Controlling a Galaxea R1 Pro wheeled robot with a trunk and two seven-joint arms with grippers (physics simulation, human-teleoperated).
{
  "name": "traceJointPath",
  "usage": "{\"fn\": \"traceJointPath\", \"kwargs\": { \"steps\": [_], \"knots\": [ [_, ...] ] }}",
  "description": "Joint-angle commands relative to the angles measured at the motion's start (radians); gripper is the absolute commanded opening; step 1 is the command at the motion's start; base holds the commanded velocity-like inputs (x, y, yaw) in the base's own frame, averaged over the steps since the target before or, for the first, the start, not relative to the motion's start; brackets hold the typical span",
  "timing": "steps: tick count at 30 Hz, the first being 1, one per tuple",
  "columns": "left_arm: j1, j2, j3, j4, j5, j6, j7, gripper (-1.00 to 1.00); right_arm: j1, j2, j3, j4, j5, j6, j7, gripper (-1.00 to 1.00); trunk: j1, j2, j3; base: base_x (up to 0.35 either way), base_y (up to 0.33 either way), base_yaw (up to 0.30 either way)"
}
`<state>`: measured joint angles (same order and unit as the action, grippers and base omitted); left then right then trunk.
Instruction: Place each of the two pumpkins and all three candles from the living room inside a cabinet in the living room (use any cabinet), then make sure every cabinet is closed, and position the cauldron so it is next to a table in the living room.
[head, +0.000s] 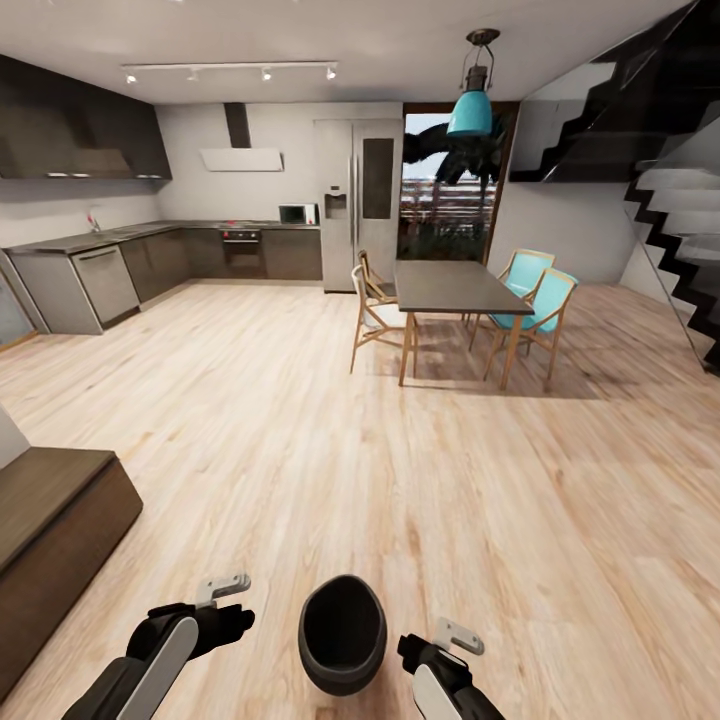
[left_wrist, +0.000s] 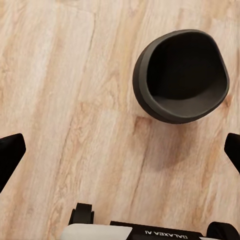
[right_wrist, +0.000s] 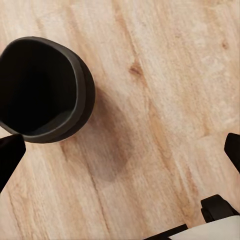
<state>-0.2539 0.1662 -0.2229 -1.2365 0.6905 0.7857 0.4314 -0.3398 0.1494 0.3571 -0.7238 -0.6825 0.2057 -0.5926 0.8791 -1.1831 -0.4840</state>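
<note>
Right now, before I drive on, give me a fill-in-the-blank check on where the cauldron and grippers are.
1. The cauldron sits on the wooden ____.
2. It lies ____ the left gripper and the right gripper.
3. The dining table has turquoise ____ on one side.

Missing words: floor; between; chairs

I am looking into an open-plan home: a grey kitchen run with oven and tall fridge in the upper left, a dining table with teal chairs at centre right, a staircase at the right edge, pale wood floor throughout.
</note>
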Motion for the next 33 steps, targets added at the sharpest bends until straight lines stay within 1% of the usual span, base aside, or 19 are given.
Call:
{"fn": "traceJointPath", "kwargs": {
  "steps": [1, 7, 11, 23, 28, 33],
  "knots": [
    [-0.001, 0.001, -0.003, -0.001, 0.010, 0.001, 0.010, 1.00, -0.001, -0.001, 0.003, -0.002, -0.004, 0.004, -0.007, 1.00, 0.000, -0.001, -0.001, 0.067, -0.075, 0.000],
    [-0.001, 0.001, -0.003, -0.002, 0.010, 0.001, 0.010, 1.00, -0.001, -0.001, 0.003, -0.002, -0.003, 0.004, -0.007, 1.00, 0.000, -0.001, -0.001, 0.084, -0.178, 0.000],
    [-0.001, 0.001, -0.003, -0.001, 0.010, 0.000, 0.010, 1.00, -0.001, -0.001, 0.003, -0.002, -0.003, 0.004, -0.007, 1.00, 0.000, -0.001, -0.001, 0.061, -0.072, 0.000],
    [-0.001, 0.001, -0.003, -0.001, 0.010, 0.000, 0.010, 1.00, -0.001, -0.001, 0.003, -0.002, -0.003, 0.004, -0.007, 1.00, 0.000, -0.001, -0.001, 0.125, -0.005, 0.000],
    [-0.001, 0.001, -0.003, -0.001, 0.010, 0.000, 0.010, 1.00, -0.001, -0.001, 0.003, -0.002, -0.003, 0.004, -0.007, 1.00, 0.000, -0.001, -0.001, 0.214, 0.097, 0.000],
    [-0.001, 0.001, -0.003, -0.001, 0.010, 0.000, 0.010, 1.00, -0.001, -0.001, 0.003, -0.002, -0.003, 0.004, -0.007, 1.00, 0.000, -0.001, -0.001, 0.055, 0.028, 0.000]
  ]
}}
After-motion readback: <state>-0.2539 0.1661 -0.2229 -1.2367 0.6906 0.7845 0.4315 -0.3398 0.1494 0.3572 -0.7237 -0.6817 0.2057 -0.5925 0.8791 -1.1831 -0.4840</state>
